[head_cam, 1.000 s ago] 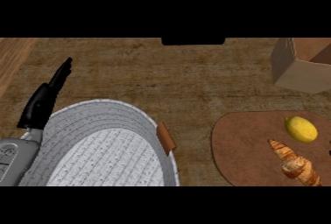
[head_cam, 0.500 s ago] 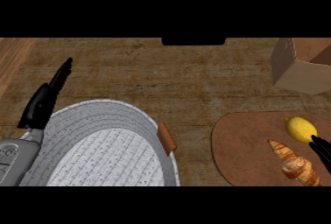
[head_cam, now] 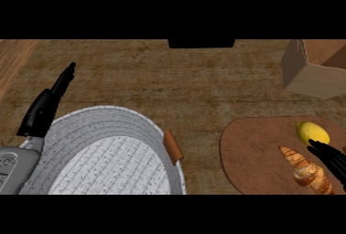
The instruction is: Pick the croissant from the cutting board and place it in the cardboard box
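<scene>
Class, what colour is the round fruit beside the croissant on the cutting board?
Yellow: the lemon, shown best in the head view.

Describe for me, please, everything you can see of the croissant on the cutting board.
The croissant is golden brown with darker ridged bands across it, looking baked and flaky. It lies flat on the brown cutting board, lengthwise from upper left to lower right, its narrow tip pointing up and left, away from the yellow lemon just above it. Its lower end runs to the picture's bottom edge. The right hand shows black fingers right beside it, at its right side; whether they touch it cannot be told.
</scene>
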Robot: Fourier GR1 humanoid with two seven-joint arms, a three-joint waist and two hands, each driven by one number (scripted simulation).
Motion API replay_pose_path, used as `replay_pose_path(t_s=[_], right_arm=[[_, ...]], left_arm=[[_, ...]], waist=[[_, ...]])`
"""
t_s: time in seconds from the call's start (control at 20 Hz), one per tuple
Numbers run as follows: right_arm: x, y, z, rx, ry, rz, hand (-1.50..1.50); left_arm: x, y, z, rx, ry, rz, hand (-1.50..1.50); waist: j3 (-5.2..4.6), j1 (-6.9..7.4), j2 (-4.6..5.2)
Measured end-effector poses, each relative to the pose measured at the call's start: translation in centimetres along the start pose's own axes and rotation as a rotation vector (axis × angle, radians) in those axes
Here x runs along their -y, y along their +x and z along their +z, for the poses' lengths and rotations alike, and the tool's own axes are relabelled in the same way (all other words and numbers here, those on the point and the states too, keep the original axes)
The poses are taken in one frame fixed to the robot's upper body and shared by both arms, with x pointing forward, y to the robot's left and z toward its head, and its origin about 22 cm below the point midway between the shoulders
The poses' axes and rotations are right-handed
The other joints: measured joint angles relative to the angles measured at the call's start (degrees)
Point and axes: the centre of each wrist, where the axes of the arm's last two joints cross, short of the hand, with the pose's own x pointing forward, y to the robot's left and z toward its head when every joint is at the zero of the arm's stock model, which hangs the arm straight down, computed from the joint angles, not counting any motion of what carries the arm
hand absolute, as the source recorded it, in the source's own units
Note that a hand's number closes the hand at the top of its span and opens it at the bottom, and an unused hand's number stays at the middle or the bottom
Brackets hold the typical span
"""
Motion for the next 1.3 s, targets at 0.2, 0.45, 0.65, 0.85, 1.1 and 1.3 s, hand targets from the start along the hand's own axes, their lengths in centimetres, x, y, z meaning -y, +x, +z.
replay_pose_path(t_s=[0.2,0.45,0.65,0.85,1.1,1.3], right_arm=[[-0.1,0.2,-0.5,0.026,-0.043,0.065,1.50],[-0.5,0.7,-1.5,0.064,-0.147,0.120,1.50],[-1.0,1.0,-1.7,0.070,-0.223,0.136,1.50],[-1.1,1.0,-1.5,0.058,-0.323,0.139,1.50],[-1.1,1.9,-4.2,-0.030,-0.215,0.230,1.50],[-0.4,2.7,-7.3,-0.126,-0.095,0.303,1.50]], left_arm=[[-0.2,-0.2,0.1,-0.004,0.003,0.004,0.00],[0.0,-0.1,0.2,-0.010,0.009,0.002,0.00],[0.2,0.0,0.4,-0.006,0.021,0.000,0.00],[0.1,-0.1,0.5,-0.009,0.020,0.005,0.00],[0.4,1.3,-0.4,0.034,-0.008,0.003,0.00],[0.9,2.5,-1.1,0.069,-0.051,0.000,0.00]], waist=[[0.07,-0.30,-0.04],[0.25,-0.35,0.00],[0.33,-0.37,-0.06],[0.57,-0.60,0.14],[-0.12,1.78,1.07],[-0.53,4.47,1.88]])
